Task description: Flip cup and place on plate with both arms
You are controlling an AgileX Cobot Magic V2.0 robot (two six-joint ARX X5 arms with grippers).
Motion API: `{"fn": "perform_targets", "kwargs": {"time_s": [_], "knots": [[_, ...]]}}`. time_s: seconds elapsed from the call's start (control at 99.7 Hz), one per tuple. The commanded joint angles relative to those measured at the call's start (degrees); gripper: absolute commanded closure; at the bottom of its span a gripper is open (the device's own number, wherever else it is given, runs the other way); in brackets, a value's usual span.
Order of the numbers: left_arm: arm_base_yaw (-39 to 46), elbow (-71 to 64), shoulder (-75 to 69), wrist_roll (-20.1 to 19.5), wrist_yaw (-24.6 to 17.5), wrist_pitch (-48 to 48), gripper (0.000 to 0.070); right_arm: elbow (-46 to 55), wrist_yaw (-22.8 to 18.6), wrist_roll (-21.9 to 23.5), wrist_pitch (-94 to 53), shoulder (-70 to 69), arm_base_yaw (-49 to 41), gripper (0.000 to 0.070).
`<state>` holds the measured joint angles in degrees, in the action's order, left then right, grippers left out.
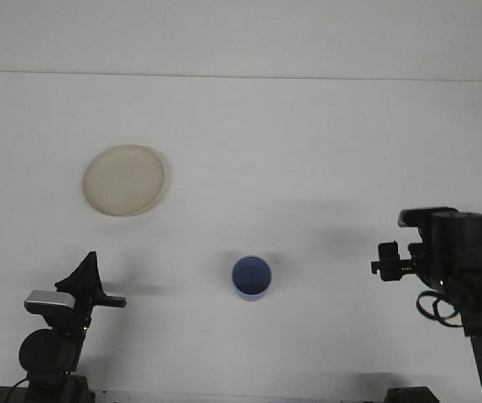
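Front view: a blue cup (251, 278) stands mouth-up at lower centre of the white counter (308, 151), well apart from the plate (124, 180) at upper left. The left pincer (90, 281), lower left, looks narrow and empty. The right pincer (385, 261), lower right: opening cannot be told. Risk: a glancing grasp could tip the cup.

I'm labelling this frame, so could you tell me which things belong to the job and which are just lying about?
Job:
blue cup, upright, mouth up
cream plate, bare
left gripper
right gripper

Lying about:
nothing besides the white table
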<state>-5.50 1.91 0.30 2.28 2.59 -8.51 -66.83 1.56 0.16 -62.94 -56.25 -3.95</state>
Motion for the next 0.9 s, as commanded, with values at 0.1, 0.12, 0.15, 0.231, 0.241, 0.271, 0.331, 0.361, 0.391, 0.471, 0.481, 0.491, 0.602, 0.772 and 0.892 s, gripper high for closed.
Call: {"fn": "perform_targets", "kwargs": {"time_s": [0.1, 0.12, 0.15, 0.231, 0.241, 0.271, 0.331, 0.361, 0.391, 0.471, 0.481, 0.491, 0.602, 0.772, 0.892], "knots": [[0.0, -1.1, -0.1, -0.1, -0.2, -0.6, 0.0689, 10.8, -0.1, -0.2, 8.2, 11.5, 0.2, 0.0210], [0.0, -1.1, -0.1, -0.1, -0.2, -0.6, 0.0689, 11.6, -0.1, -0.1, 9.0, 12.6, 0.2, 0.0210], [0.0, -1.1, -0.1, -0.1, -0.2, -0.6, 0.0689, 13.4, -0.2, 0.1, 10.7, 14.6, 0.2, 0.0210], [0.0, -1.1, -0.1, -0.1, -0.2, -0.6, 0.0689, 17.8, -0.2, 0.1, 15.6, 19.9, 0.2, 0.0210], [0.0, -1.1, -0.1, -0.1, -0.2, -0.6, 0.0689, 18.3, -0.2, 0.0, 16.3, 20.4, 0.2, 0.0210], [0.0, -1.1, -0.1, -0.1, -0.2, -0.6, 0.0689, 19.9, -0.2, 0.0, 18.4, 22.4, 0.2, 0.0210], [0.0, -1.1, -0.1, -0.1, -0.2, -0.6, 0.0689, 22.9, -0.2, 0.0, 23.0, 25.7, 0.2, 0.0210], [0.0, -1.1, -0.1, -0.1, -0.2, -0.6, 0.0689, 24.2, -0.2, 0.0, 25.2, 27.1, 0.2, 0.0210], [0.0, -1.1, -0.1, -0.1, -0.2, -0.6, 0.0689, 25.5, -0.2, 0.0, 27.6, 28.3, 0.2, 0.0210], [0.0, -1.1, -0.1, -0.1, -0.2, -0.6, 0.0689, 28.3, -1.5, 0.0, 33.4, 30.9, 0.2, 0.0210], [0.0, -1.1, -0.1, -0.1, -0.2, -0.6, 0.0689, 28.5, -1.7, 0.0, 33.9, 31.2, 0.2, 0.0210], [0.0, -1.1, -0.1, -0.1, -0.2, -0.6, 0.0689, 28.9, -1.9, 0.0, 34.7, 31.5, 0.2, 0.0210], [0.0, -1.1, -0.1, -0.1, -0.2, -0.6, 0.0689, 30.6, -2.7, 0.0, 37.2, 32.0, 0.2, 0.0210], [0.0, -1.1, -0.1, -0.1, -0.2, -0.6, 0.0689, 31.0, -2.6, 0.0, 37.2, 31.8, 0.2, 0.0210], [0.0, -1.1, -0.1, -0.1, -0.2, -0.6, 0.0689, 31.0, -2.6, 0.0, 37.2, 31.8, 0.2, 0.0210]]}}
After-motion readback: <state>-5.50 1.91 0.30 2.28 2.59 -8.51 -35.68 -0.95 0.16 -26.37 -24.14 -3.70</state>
